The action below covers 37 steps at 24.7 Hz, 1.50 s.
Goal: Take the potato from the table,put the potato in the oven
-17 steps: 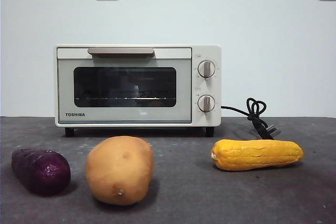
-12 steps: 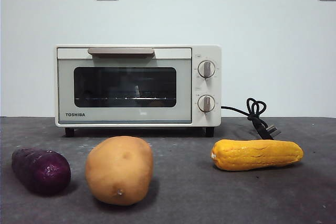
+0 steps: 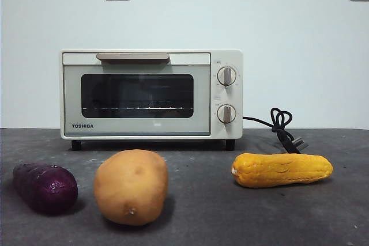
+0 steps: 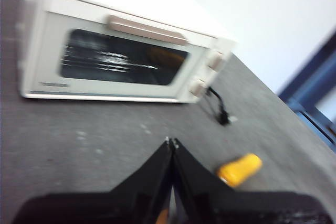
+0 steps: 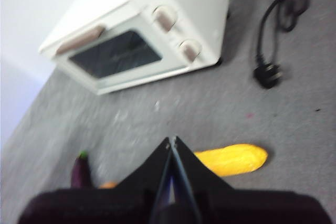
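Note:
The tan-brown potato (image 3: 131, 186) lies on the dark grey table (image 3: 207, 217), in front of the cream-white oven (image 3: 151, 94), whose door is closed. No arm shows in the front view. In the left wrist view my left gripper (image 4: 171, 141) is shut and empty, high above the table, with the oven (image 4: 121, 59) ahead of it. My right gripper (image 5: 171, 139) is also shut and empty, high over the table, looking down on the oven (image 5: 142, 35). Only an edge of the potato (image 5: 107, 185) peeks out beside its jaw.
A dark purple eggplant lies left of the potato, and a long yellow-orange vegetable (image 3: 282, 169) lies to its right. The oven's black cord and plug (image 3: 283, 128) trail on the table right of the oven. Both wrist views are blurred.
The reflection in the oven's door glass has shifted. The potato, the other vegetables and the oven have not moved.

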Available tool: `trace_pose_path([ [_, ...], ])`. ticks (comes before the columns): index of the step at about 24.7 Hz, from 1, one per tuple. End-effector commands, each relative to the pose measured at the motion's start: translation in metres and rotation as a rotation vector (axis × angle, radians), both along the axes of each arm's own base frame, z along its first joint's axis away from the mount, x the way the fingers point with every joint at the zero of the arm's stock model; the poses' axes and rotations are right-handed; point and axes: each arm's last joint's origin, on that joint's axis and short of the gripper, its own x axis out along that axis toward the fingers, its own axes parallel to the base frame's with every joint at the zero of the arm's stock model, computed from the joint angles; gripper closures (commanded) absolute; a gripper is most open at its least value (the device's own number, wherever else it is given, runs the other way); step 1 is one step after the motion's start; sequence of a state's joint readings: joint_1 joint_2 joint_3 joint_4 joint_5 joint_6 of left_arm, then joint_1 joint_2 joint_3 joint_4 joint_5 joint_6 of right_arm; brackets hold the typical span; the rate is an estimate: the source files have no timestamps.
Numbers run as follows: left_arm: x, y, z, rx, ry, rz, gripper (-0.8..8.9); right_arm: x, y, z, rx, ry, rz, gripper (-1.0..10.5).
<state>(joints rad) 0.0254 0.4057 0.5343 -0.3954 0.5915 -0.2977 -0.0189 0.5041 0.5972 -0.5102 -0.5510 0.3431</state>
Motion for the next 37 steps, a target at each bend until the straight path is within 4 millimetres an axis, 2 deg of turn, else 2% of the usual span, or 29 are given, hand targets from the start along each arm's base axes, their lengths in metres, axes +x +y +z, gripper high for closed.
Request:
trace_pose_path([
  [1,0.005,-0.001,0.014,0.051,-0.007,-0.091,8.20,0.003,0.001,0.026,-0.100,-0.008,0.109,9.6],
  [8,0.006,-0.003,0.043,0.112,0.048,-0.202,8.21,0.008,0.007,0.071,-0.216,0.095,0.272,9.6],
  [12,-0.001,-0.004,0.053,0.152,0.064,-0.227,8.20,0.007,0.011,0.081,-0.251,0.131,0.344,9.6],
  [16,-0.005,-0.004,0.058,0.163,0.068,-0.232,8.21,0.008,0.014,0.081,-0.254,0.137,0.367,9.6],
  [17,-0.005,-0.004,0.058,0.164,0.067,-0.232,8.21,0.008,0.014,0.081,-0.253,0.138,0.367,9.3],
  [18,-0.005,-0.004,0.058,0.164,0.069,-0.229,8.20,0.008,0.014,0.081,-0.253,0.138,0.367,8.2],
  [20,-0.005,-0.004,0.057,0.163,0.074,-0.230,8.20,0.009,0.014,0.081,-0.249,0.142,0.363,5.3],
  [22,-0.005,-0.004,0.057,0.164,0.073,-0.229,8.20,0.009,0.014,0.081,-0.246,0.144,0.361,3.4],
  [28,-0.005,-0.004,0.058,0.164,0.068,-0.229,8.20,0.009,0.014,0.081,-0.241,0.148,0.358,3.4],
  [30,-0.002,-0.004,0.062,0.166,0.019,-0.224,8.20,0.009,0.014,0.081,-0.238,0.151,0.356,3.4],
  [33,0.022,-0.006,0.070,0.128,-0.050,-0.214,8.20,0.009,0.014,0.081,-0.236,0.154,0.355,3.4],
  [37,0.079,-0.013,0.075,0.144,-0.040,-0.203,8.20,0.009,0.014,0.081,-0.231,0.158,0.351,3.4],
])
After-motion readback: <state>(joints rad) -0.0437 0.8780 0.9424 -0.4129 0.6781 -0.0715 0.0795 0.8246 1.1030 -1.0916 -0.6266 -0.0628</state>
